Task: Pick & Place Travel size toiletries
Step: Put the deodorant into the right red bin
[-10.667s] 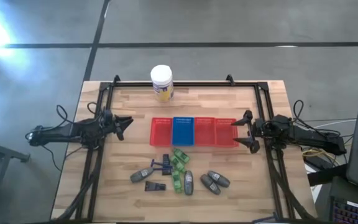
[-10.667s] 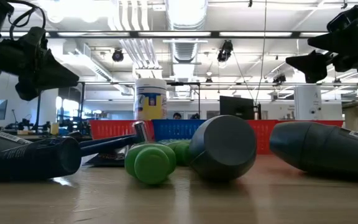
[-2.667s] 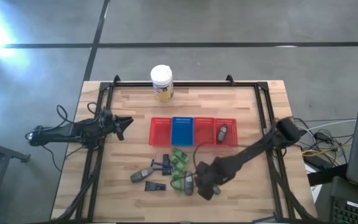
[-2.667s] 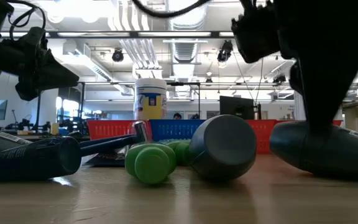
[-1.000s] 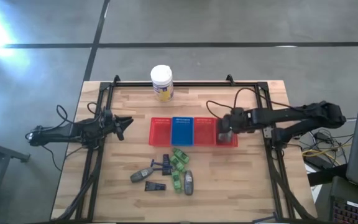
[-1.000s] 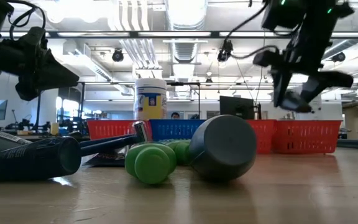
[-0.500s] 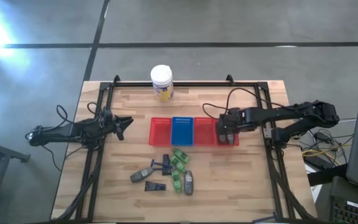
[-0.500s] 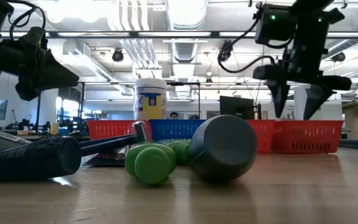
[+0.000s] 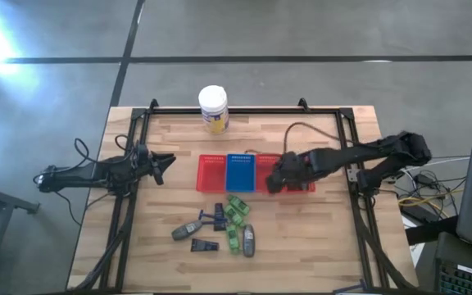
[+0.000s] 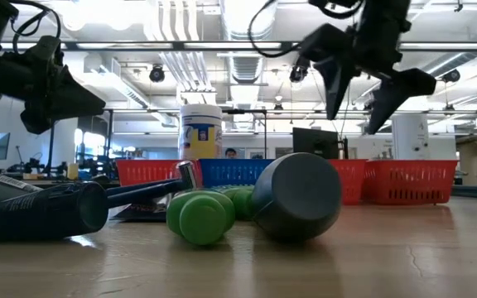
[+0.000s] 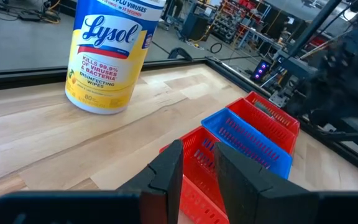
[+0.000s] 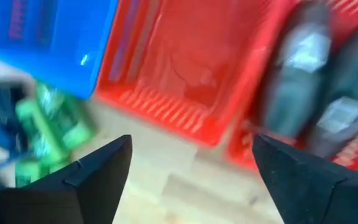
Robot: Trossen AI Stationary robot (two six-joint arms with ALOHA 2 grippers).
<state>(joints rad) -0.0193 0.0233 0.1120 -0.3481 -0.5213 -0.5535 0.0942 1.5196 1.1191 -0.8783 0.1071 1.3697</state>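
Note:
Travel size toiletries lie in a heap (image 9: 222,226) on the near half of the table: grey tubes (image 9: 249,240), green packs (image 9: 236,211), dark flat pieces (image 9: 206,245). In the low view a grey tube (image 10: 297,197) and a green pack (image 10: 200,218) lie up front. Two more grey tubes (image 12: 303,59) lie in the rightmost red tray (image 12: 260,143). My right gripper (image 9: 274,182) (image 10: 353,120) (image 12: 191,142) hangs open and empty above the near rim of the third tray (image 9: 267,168). My left gripper (image 9: 169,161) (image 11: 197,155) waits at the table's left, open a little.
Four mesh trays stand in a row mid-table: red (image 9: 211,174), blue (image 9: 241,172), red, red. A large white jar with a yellow label (image 9: 213,109) (image 11: 107,56) stands at the far edge. A black frame (image 9: 244,111) rims the table. Bare wood lies right of the heap.
My right gripper let go of a grey tube over the rightmost red tray and opened. It then moved toward the table's left and slightly nearer, coming down above the third tray. The left arm kept still.

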